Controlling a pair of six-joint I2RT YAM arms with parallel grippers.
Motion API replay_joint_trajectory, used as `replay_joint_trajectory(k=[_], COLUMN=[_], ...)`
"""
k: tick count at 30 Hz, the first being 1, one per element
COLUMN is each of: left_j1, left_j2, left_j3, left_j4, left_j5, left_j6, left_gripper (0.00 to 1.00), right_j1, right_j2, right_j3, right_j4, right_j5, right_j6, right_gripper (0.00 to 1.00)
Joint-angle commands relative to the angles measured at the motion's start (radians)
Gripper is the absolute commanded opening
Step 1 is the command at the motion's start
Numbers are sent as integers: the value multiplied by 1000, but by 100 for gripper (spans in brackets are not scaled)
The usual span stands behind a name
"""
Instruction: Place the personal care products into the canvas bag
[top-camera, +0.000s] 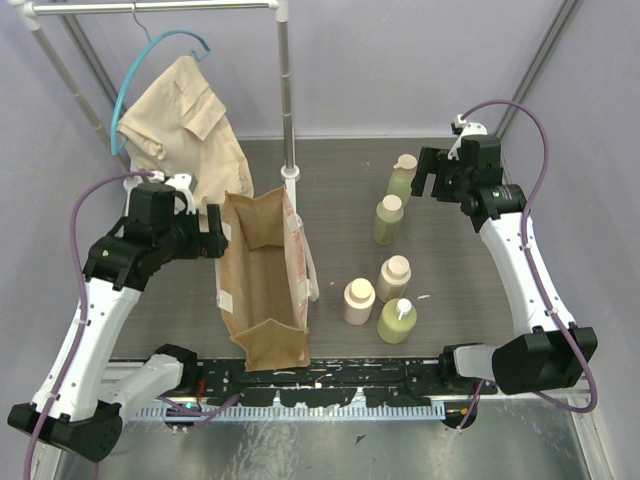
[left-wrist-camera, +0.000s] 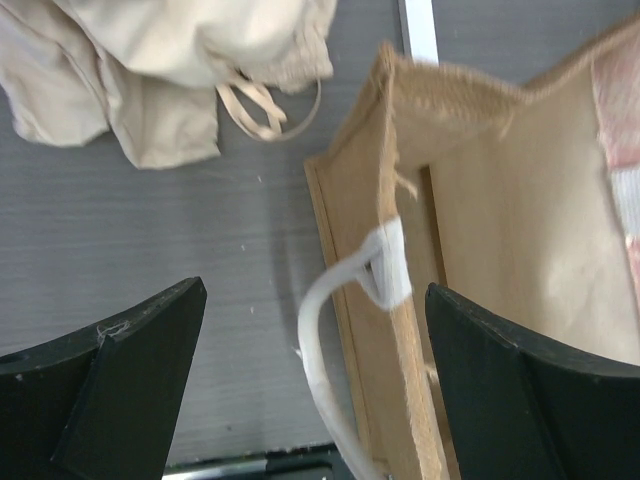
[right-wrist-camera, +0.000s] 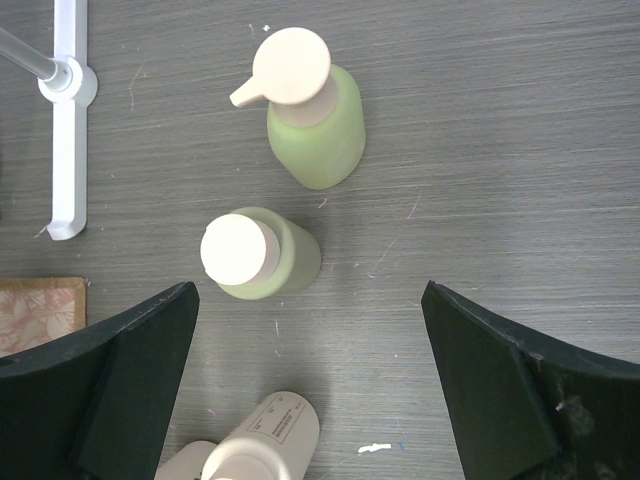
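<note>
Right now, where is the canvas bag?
Top view: the canvas bag stands open left of centre, just right of the left pincer, with the rack post behind it.

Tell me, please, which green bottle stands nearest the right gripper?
The pump-topped green bottle at the far end, beside the right gripper; the flat-capped one and the other pump bottle stand farther off.

Beige bottle (right-wrist-camera: 262, 442) label (right-wrist-camera: 276, 426): print too small; nothing legible.

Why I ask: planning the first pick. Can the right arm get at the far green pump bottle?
Likely yes: the open right gripper hangs near the pump bottle, nothing between them.
</note>
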Motion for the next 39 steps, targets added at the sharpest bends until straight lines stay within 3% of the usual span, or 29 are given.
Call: replay_joint_trajectory(k=[1, 13, 27, 32, 35, 39], left_j1=[-23, -59, -73, -73, -73, -73], left_j2=[-37, 80, 105, 103, 93, 98], left_j3=[-101, -137, -207, -225, -226, -217], left_j4=[0, 109, 226, 227, 221, 201], left_j5=[62, 103, 22, -11, -26, -27], left_j6=[-29, -16, -60, -53, -46, -53], left_gripper=[98, 98, 99, 88, 73, 45], right_j1=[3, 4, 12, 19, 19, 21], right_j2=[37, 137, 174, 188, 183, 187], right_j3=[60, 67, 45, 74, 85, 93], right_j4=[9, 73, 93, 62, 56, 54], right_j5=[4, 24, 26, 48, 70, 81], right_j6=[-14, -23, -26, -37, -39, -39], right_gripper=[100, 100, 100, 100, 100, 100])
